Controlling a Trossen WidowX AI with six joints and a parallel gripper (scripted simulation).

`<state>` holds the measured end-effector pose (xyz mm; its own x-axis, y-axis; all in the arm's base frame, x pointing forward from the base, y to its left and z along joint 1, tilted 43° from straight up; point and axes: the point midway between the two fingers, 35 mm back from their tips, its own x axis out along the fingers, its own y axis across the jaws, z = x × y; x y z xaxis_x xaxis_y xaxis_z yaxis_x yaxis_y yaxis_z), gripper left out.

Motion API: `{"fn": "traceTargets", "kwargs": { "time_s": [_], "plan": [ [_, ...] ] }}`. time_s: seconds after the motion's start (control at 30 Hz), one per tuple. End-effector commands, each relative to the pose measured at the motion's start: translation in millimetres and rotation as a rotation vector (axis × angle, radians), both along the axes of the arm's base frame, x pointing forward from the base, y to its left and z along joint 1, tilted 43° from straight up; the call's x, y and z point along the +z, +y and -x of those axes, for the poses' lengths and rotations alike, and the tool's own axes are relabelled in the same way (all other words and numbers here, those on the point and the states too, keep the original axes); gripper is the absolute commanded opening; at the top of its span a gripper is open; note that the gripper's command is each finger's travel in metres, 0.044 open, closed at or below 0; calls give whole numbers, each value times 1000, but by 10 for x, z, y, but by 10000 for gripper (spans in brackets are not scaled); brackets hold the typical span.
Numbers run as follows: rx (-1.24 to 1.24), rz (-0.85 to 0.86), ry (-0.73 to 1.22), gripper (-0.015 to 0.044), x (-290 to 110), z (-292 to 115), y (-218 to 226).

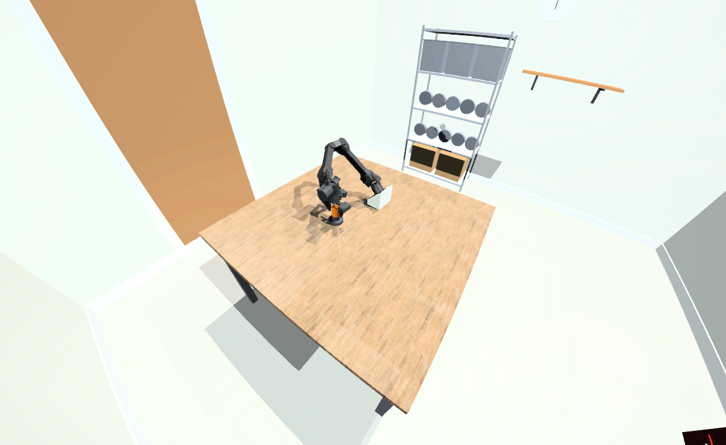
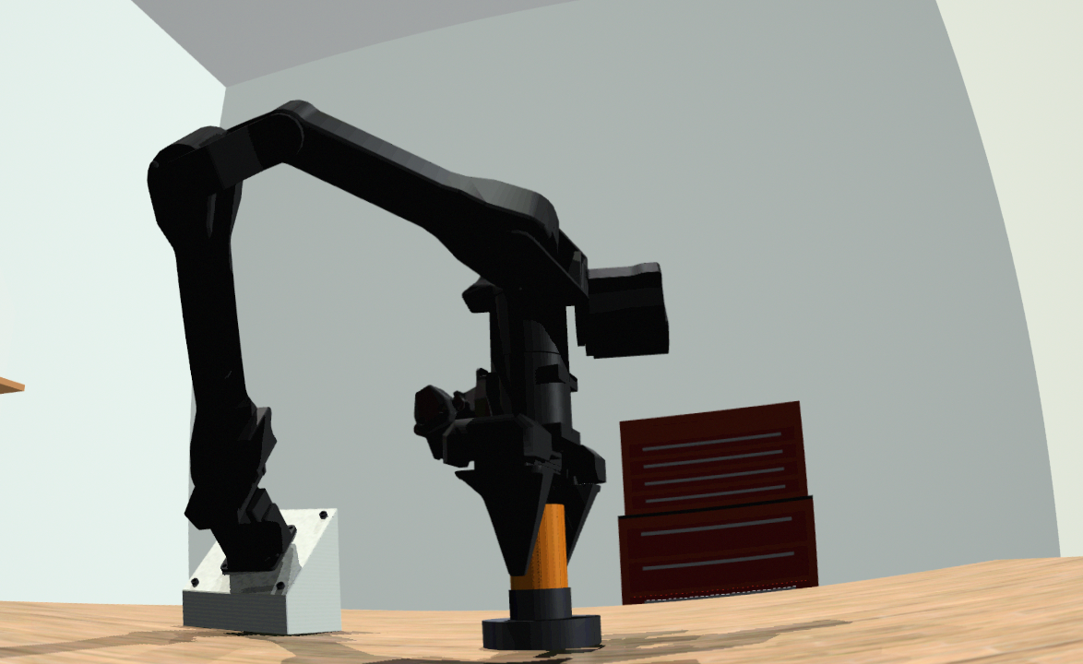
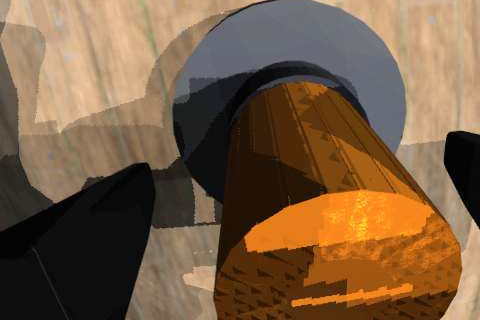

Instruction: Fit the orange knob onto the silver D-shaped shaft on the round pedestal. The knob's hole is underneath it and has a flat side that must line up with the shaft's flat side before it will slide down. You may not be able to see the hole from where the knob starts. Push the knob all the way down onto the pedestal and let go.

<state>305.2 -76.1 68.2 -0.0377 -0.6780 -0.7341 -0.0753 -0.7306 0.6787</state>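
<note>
On the wooden table (image 1: 388, 287), near the arm's grey mount (image 2: 281, 577), the gripper (image 3: 300, 194) hangs with its fingers spread wide apart, clear of the orange knob (image 3: 334, 220) on both sides and gripping nothing. Between them the knob stands upright, its lower end seated on the dark round pedestal (image 2: 541, 632). No shaft shows below the knob.

1. Top view: bright, even light; walls bow outward at the edges; the desk (image 1: 354, 287) casts a soft grey shadow on the floor.
2. Exterior view: arm (image 2: 380, 177) almost a black silhouette; edges curved.
3. Wrist view: overlapping jagged shadows, blocky glare patches on the knob (image 3: 347, 274).
</note>
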Motion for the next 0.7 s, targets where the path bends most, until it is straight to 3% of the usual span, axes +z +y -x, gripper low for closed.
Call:
{"fn": "traceTargets", "kwargs": {
  "time_s": [0.0, 0.13, 0.37, 0.67],
  "plan": [
    [0, 0, -1, 440, 3, 0, 3],
    [0, -2, -1, 440, 61, -18, 64],
    [0, -4, 2, 440, 683, -36, 647],
    [0, -4, 1, 440, 704, -67, 655]
  ]
}}
